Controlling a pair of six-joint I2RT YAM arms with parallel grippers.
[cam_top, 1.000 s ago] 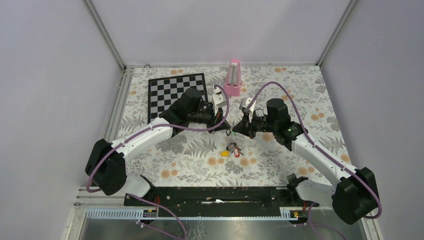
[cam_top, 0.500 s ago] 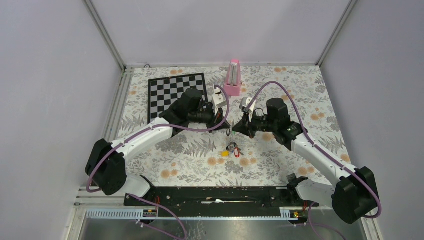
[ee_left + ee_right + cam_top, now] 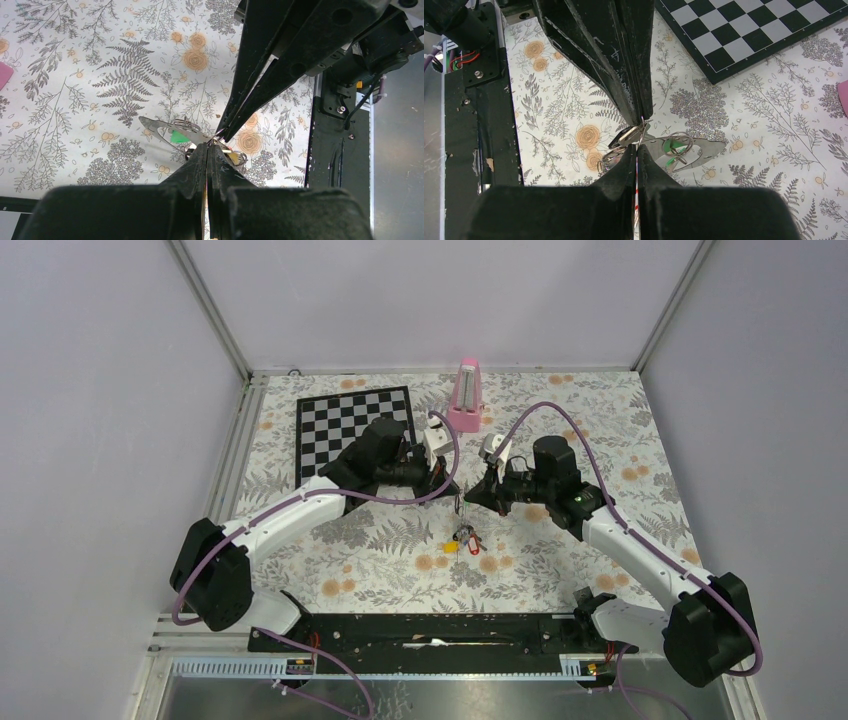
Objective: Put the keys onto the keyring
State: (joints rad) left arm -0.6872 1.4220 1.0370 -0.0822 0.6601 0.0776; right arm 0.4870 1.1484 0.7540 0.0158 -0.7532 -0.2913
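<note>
Both grippers meet tip to tip above the middle of the table. My left gripper [image 3: 455,495] is shut on the thin wire of the keyring [image 3: 642,129], and its fingertips [image 3: 210,146] show pressed together. My right gripper [image 3: 468,497] is also shut on that wire, tips closed in its wrist view [image 3: 636,148]. A key with a green tag [image 3: 671,147] and a small split ring hangs just beside the tips; it also shows in the left wrist view [image 3: 178,135]. A bunch of keys [image 3: 463,535] with a red tag [image 3: 473,544] and a yellow tag [image 3: 450,548] hangs down to the table below.
A chessboard [image 3: 355,425] lies at the back left, close behind the left arm. A pink metronome [image 3: 466,395] stands at the back centre. The black base rail [image 3: 430,630] runs along the near edge. The table has a floral cloth.
Both grippers have stayed almost still with the wire still held between them. The key bunch below has stayed in place.
</note>
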